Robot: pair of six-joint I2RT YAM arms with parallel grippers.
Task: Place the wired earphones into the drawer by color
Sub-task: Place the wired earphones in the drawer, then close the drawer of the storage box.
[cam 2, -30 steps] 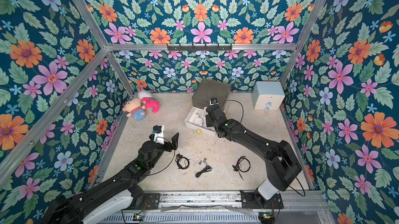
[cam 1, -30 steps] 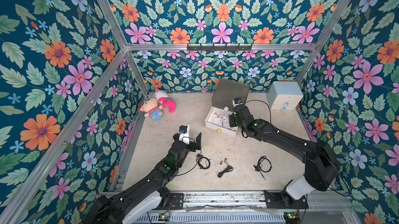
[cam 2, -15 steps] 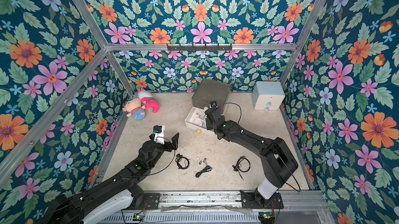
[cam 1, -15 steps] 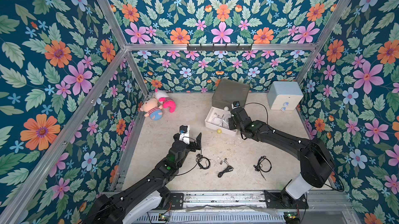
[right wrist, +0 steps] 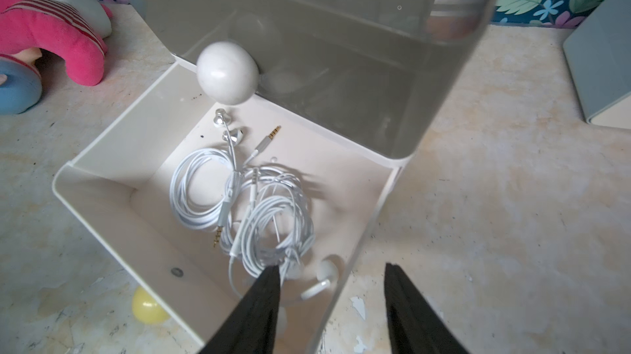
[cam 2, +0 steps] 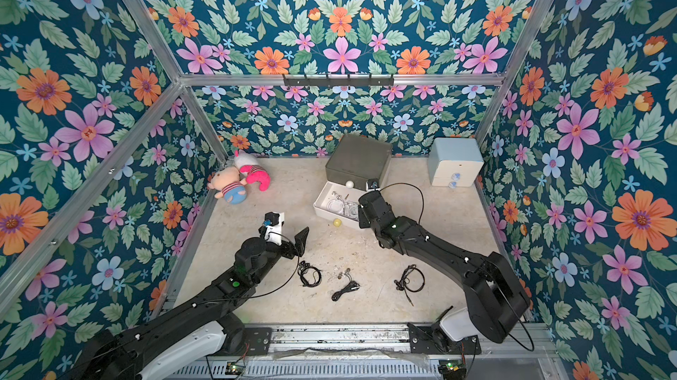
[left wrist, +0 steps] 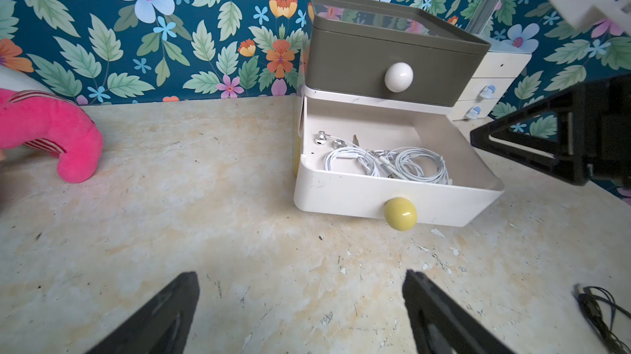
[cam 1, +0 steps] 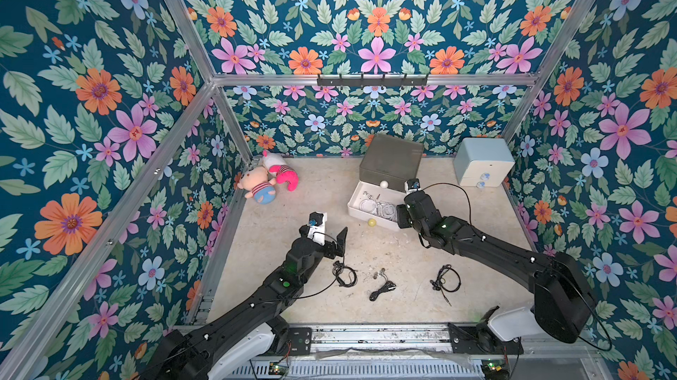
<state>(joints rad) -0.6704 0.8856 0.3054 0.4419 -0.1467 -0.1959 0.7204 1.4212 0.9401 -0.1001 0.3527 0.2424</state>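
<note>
Drawer, white plastic bottom tier (right wrist: 112, 150), pulled out: white coiled earphones (right wrist: 256, 205) lie inside, colour matched. Right tool (right wrist: 331, 267) over its side wall, jaws parted, empty. Left tool (left wrist: 300, 273) spread wide, empty, near three black coiled earphones (cam 1: 382, 288) on worktop (cam 1: 384, 250), likely next.

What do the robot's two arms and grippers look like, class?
The left arm and right arm are matte black jointed segments on white bases, each with a small green light and a thin black looping cable. The left gripper and right gripper have black tapered fingers.
</note>
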